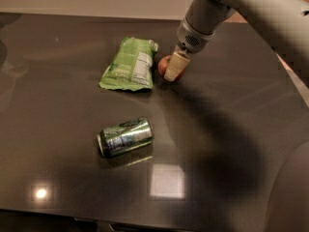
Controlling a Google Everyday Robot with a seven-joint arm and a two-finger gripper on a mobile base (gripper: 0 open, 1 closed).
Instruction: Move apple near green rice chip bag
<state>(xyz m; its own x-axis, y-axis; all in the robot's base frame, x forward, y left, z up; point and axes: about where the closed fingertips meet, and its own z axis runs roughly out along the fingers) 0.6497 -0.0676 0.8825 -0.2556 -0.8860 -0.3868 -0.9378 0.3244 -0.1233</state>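
Note:
The small red apple (163, 66) sits low over the dark table, just right of the green rice chip bag (128, 65), which lies flat with its white label panel facing up. My gripper (172, 71) comes down from the upper right and is shut on the apple. One cream finger (175, 65) covers the apple's right half. A narrow gap separates the apple from the bag's right edge.
A green metallic drink can (125, 137) lies on its side in front of the bag, towards the table's middle. My grey arm (251, 8) crosses the upper right corner. The table's front edge (145, 224) runs along the bottom.

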